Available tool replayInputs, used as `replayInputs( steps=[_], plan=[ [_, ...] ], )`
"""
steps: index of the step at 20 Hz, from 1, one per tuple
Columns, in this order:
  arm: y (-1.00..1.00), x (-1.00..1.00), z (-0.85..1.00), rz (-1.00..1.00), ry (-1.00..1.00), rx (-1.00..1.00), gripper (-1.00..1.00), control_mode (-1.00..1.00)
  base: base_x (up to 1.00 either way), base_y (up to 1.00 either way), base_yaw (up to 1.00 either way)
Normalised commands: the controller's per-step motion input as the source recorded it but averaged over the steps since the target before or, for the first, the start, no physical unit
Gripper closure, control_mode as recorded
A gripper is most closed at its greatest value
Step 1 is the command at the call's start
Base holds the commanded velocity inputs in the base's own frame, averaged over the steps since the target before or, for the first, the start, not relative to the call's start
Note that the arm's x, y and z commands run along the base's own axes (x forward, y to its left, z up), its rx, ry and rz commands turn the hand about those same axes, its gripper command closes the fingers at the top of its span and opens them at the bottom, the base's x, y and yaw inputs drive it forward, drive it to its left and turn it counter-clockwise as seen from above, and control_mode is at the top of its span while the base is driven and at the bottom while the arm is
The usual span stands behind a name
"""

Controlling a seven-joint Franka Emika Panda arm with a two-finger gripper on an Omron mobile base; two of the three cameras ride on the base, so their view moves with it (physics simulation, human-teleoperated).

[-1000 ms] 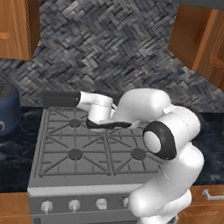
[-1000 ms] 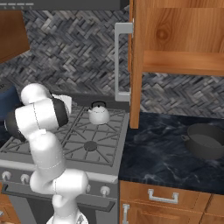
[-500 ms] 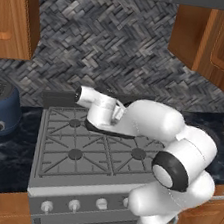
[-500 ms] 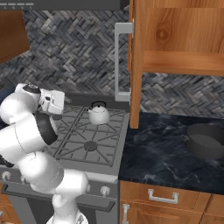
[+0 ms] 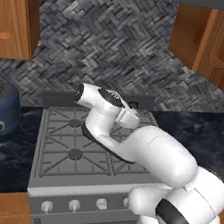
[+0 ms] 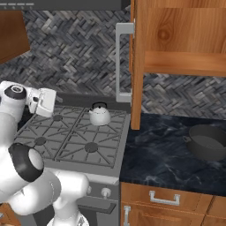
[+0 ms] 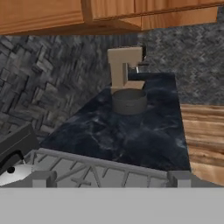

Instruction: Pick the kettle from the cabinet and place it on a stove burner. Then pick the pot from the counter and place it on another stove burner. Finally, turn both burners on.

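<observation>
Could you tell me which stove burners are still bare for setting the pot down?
The kettle sits on the back right burner. The front right burner and front left burner are bare. The back left burner is bare too. The pot waits on the counter, with open stone between it and the stove.

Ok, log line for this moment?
kettle: on rear burner, released | pot: on counter | gripper: cannot tell | next: likely pot
</observation>
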Motion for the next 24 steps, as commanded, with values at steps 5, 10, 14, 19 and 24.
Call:
replayInputs(
  steps=[5,10,14,19,24],
  plan=[
    [0.00,-0.64,0.40,0.00,-0.01,0.09,-1.00,-1.00,0.00,0.00,0.00],
    [0.00,-0.60,0.41,0.00,-0.01,0.16,-1.00,-1.00,0.00,0.00,0.00],
    [-0.01,-0.61,0.50,0.00,0.00,0.20,-1.00,-1.00,0.00,0.00,0.00],
    [-0.03,-0.62,0.45,0.02,-0.02,0.23,-1.00,-1.00,0.00,0.00,0.00],
    [-0.21,-0.52,0.16,0.08,-0.01,0.33,-1.00,-1.00,0.00,0.00,0.00]
  ],
)
